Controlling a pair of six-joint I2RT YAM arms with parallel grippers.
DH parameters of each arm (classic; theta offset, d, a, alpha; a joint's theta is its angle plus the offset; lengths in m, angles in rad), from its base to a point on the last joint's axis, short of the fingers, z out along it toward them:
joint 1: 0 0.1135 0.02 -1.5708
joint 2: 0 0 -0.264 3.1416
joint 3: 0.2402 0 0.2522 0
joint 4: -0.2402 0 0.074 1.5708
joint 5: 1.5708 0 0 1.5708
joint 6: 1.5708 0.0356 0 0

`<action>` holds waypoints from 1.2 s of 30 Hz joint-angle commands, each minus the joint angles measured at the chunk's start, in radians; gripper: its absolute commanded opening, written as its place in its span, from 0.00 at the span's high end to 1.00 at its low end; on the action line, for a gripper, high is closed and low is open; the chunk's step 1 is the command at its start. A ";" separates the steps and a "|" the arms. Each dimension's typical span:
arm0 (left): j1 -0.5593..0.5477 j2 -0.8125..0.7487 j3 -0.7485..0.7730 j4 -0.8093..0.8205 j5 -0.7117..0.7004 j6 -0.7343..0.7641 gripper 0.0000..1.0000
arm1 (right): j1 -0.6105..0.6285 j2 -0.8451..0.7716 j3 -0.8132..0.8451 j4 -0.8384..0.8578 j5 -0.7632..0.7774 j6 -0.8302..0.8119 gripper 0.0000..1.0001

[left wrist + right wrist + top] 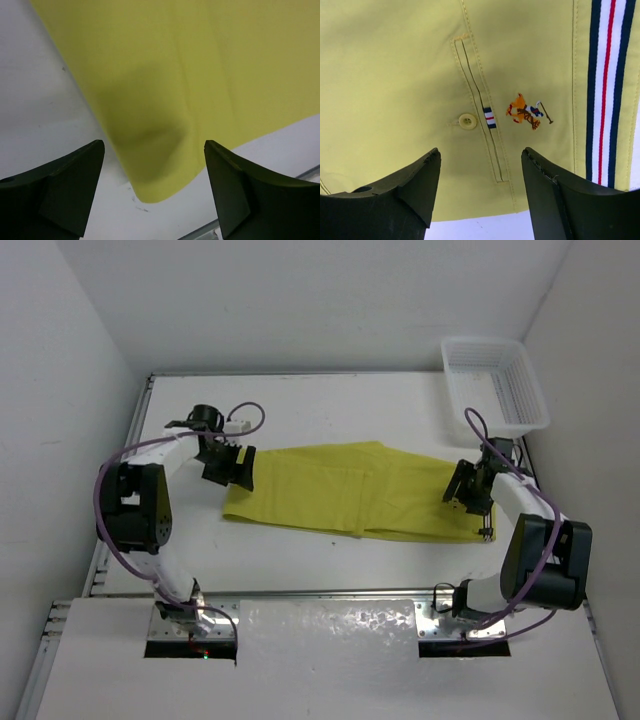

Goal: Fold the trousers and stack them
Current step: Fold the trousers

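Observation:
The mustard yellow-green trousers [355,490] lie flat and lengthwise across the middle of the white table. My left gripper [228,468] hovers open over their left end; the left wrist view shows a rounded cloth corner [160,180] between the spread fingers [65,175]. My right gripper [470,490] hovers open over the right, waistband end. The right wrist view shows a back pocket with a button [467,121], an embroidered polo logo [527,111] and the navy, white and red striped trim [602,85]. Neither gripper holds the cloth.
A white plastic basket [495,380] stands at the back right corner. White walls close the table on three sides. The table's front metal edge [330,592] runs just before the arm bases.

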 commanded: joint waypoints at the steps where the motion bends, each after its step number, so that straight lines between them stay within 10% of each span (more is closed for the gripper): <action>1: -0.007 0.019 -0.019 0.106 -0.112 -0.017 0.21 | 0.000 -0.017 0.033 -0.019 0.011 -0.023 0.36; 8: -0.002 0.122 -0.102 0.146 -0.107 0.015 0.32 | -0.001 -0.051 0.056 -0.050 0.034 -0.041 0.36; 14: 0.053 0.136 -0.048 0.048 0.031 0.074 1.00 | 0.002 -0.035 0.056 -0.072 0.047 -0.040 0.36; 23: 0.366 0.021 0.386 -0.276 0.041 0.236 1.00 | 0.086 -0.017 -0.004 -0.003 0.050 0.031 0.36; 36: 0.103 -0.144 0.502 -0.425 0.328 0.261 1.00 | 0.455 0.239 0.112 0.171 -0.023 0.218 0.37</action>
